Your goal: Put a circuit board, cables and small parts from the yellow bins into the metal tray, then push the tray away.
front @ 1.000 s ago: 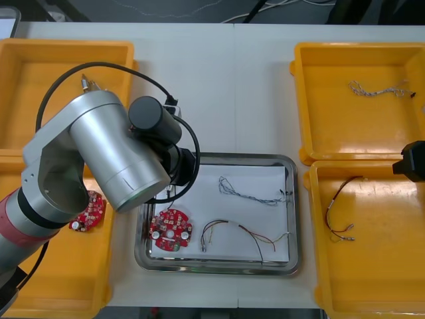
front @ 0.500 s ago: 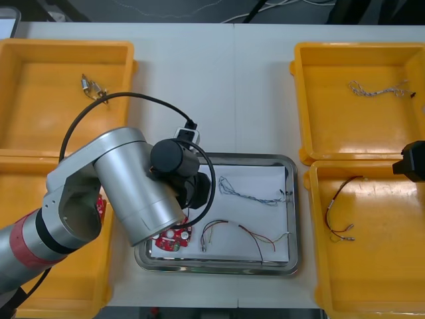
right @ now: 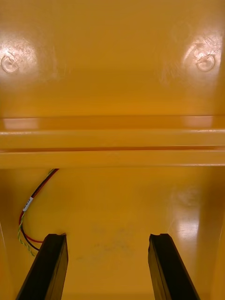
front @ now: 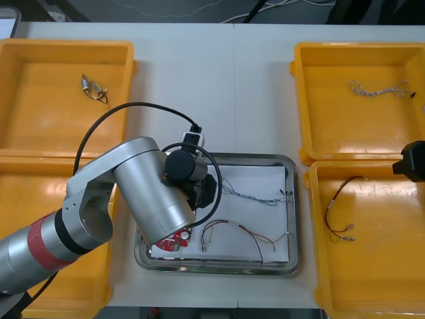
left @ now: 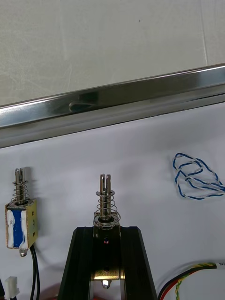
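A: Biggest first: the metal tray [front: 293, 226] sits at lower centre of the front view. The left arm's grey body crosses its left side, and the red circuit board [front: 174, 240] peeps out beneath it.
B: Cables?
A: The blue and white cable [front: 252, 196] and the red and yellow cable [front: 226, 223] lie on its white floor.
B: And the left gripper [left: 107, 230]?
A: Its fingers pinch a small metal part [left: 106, 201] by the body, spring and pin level, over the tray floor. A second small metal part [left: 19, 222] lies just beside.
B: How will it handle?
A: I'd judge it light, rigid and slick. The spring looks fragile, so hold the body's flat sides.
B: Which view tells what?
A: The left wrist view gives that pinch, the front view the layout. The right gripper [right: 110, 267] waits, fingers spread, over the lower right yellow bin [front: 378, 279]
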Controlling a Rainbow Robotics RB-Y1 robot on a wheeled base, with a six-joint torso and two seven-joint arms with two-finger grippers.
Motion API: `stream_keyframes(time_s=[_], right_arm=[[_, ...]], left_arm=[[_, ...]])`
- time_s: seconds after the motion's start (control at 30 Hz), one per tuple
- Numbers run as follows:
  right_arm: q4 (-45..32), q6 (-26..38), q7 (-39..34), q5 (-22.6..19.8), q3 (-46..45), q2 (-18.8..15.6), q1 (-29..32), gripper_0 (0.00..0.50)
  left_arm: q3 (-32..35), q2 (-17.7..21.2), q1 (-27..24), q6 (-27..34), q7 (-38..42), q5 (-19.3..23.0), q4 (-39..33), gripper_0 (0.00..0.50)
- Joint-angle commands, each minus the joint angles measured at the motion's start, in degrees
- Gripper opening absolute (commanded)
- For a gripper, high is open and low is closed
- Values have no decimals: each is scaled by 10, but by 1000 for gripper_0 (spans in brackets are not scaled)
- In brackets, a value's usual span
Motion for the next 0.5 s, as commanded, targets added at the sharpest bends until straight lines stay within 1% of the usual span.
stream_keyframes(time_s=[0.03,0.5], right_arm=[[-6,4,31,-4,5,4,5,500],[-6,4,31,-4,5,4,5,500]], left_arm=[[-10,-17,9,-14,32,-11,7,0],[-10,-17,9,-41,24,-22,39,0]])
